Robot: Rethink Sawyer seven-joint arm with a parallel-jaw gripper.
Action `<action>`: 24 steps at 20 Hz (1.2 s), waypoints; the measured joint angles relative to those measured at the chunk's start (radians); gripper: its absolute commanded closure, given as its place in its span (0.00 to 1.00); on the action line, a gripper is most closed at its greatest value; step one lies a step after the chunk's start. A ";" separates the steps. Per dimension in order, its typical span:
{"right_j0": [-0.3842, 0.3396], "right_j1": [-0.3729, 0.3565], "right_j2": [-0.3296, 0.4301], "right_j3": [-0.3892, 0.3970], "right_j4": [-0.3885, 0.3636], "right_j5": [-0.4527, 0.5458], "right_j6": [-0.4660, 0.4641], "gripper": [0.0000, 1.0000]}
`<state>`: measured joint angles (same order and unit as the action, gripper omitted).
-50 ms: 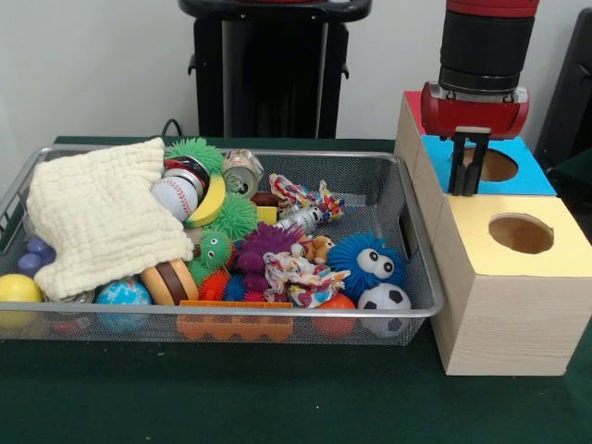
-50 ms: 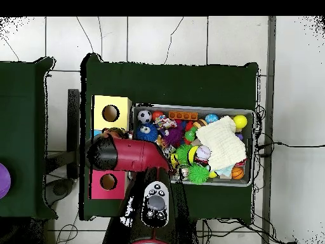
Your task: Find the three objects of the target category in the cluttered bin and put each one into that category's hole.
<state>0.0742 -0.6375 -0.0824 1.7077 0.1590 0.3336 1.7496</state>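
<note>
— Blue-topped box [image 1: 532, 176]: where did the gripper [image 1: 470, 180] hang?
— Over its front left edge, fingers [image 1: 460, 165] close together with nothing seen between them.
— And the balls?
— In the wire bin [image 1: 418, 277], well apart — a soccer ball [image 1: 384, 297] near the front corner, a baseball [image 1: 175, 197] half under the cream cloth [image 1: 97, 217]. In the overhead view the arm [image 2: 127, 154] hid the blue box.

My red arm [image 2: 124, 155] lies across the boxes, covering the middle one; my claw is hidden beneath it. The yellow box [image 2: 101, 105] and the pink box [image 2: 98, 189] each show a round hole. Just beside them on the green tabletop [image 2: 165, 79] sits the bin [image 2: 252, 149], crammed with toys: a cream cloth [image 2: 223, 143], a soccer ball [image 2: 145, 116], a yellow ball [image 2: 239, 121].
</note>
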 measured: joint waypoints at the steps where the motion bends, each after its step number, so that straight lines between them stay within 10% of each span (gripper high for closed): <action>1: 0.000 0.000 0.000 0.000 0.000 0.000 0.000 1.00; 11: -0.011 -0.007 0.005 0.011 -0.010 0.000 0.000 1.00; 12: -0.032 -0.016 0.017 0.024 -0.024 -0.001 0.000 0.00; 24: -0.106 -0.041 0.068 0.077 -0.083 -0.061 0.000 0.00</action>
<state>-0.0320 -0.6782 -0.0148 1.7843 0.0765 0.2730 1.7496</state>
